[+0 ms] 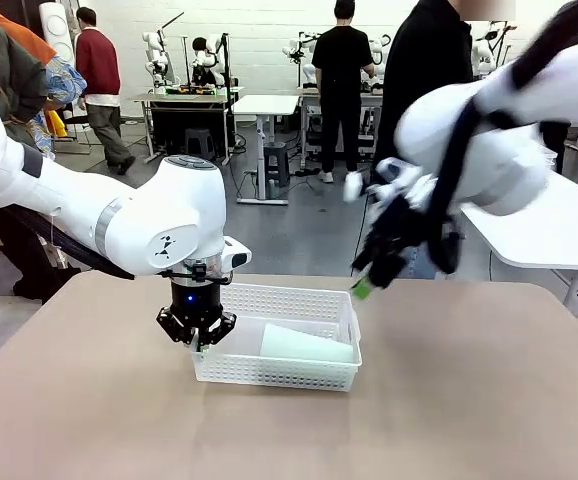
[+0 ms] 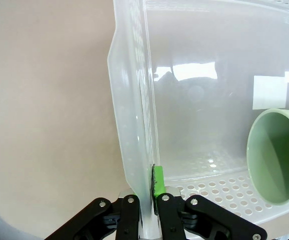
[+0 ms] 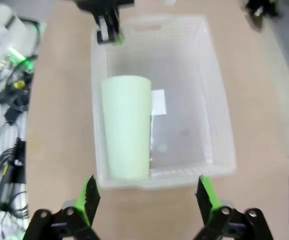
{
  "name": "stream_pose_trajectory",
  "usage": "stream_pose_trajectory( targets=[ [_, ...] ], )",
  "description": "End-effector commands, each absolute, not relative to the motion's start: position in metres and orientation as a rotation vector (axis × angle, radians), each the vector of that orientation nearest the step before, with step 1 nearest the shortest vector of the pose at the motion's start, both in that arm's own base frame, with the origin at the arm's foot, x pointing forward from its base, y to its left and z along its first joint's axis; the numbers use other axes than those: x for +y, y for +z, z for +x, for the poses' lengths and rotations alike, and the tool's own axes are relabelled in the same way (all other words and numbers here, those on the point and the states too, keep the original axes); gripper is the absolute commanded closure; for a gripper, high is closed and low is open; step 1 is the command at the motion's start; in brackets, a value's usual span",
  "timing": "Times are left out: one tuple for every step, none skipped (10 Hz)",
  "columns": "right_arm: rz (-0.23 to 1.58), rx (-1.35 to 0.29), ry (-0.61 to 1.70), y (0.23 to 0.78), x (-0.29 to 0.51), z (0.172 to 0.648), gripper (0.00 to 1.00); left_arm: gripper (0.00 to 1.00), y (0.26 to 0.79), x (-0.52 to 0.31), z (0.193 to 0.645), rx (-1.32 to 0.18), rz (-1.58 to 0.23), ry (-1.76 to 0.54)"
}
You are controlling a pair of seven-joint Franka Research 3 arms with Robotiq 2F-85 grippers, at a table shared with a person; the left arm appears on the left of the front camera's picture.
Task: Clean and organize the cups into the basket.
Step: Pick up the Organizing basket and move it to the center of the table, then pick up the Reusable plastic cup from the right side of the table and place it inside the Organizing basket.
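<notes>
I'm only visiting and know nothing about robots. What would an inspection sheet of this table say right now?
Surface: tan table, carrying one basket.
Job's things: white basket near the middle; one mint cup lies on its side inside it.
Clutter: nothing seen.
Claws: left claw shut on the basket's left wall; right claw open, holding nothing, up above the basket.
Cables: loose cables lie beside the table, off its top.
Surroundings: a person stands at the far side; more people and work tables farther back.
</notes>
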State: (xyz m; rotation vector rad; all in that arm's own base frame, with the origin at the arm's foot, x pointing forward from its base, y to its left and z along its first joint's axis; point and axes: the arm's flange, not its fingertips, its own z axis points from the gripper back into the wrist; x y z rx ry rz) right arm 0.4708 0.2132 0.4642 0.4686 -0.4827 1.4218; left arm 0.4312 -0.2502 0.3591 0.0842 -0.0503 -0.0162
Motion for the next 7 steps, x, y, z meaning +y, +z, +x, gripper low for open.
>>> stream_pose_trajectory(
  targets=[
    [0.541, -0.688, 1.39, 0.468, 0.132, 0.42, 0.0, 1.0, 0.36, -0.25, 0.43, -0.061, 0.097, -0.029],
    [0.562, -0.771, 1.388, 0.473, 0.099, 0.408, 0.0, 1.0, 0.36, -0.25, 0.43, -0.061, 0.097, -0.029],
    [0.593, -0.838, 1.361, 0.472, 0.067, 0.401, 0.0, 1.0, 0.36, -0.25, 0.43, -0.061, 0.097, -0.029],
    [0.619, -0.846, 1.323, 0.467, 0.035, 0.395, 0.0, 1.0, 0.36, -0.25, 0.43, -0.061, 0.097, -0.029],
    [0.662, -0.886, 1.296, 0.46, -0.003, 0.387, 0.0, 1.0, 0.36, -0.25, 0.43, -0.061, 0.097, -0.029],
    [0.699, -0.908, 1.3, 0.451, -0.032, 0.379, 0.0, 1.0, 0.36, -0.25, 0.43, -0.061, 0.097, -0.029],
    [0.715, -0.932, 1.27, 0.442, -0.056, 0.373, 0.0, 1.0, 0.36, -0.25, 0.43, -0.061, 0.097, -0.029]
  ],
)
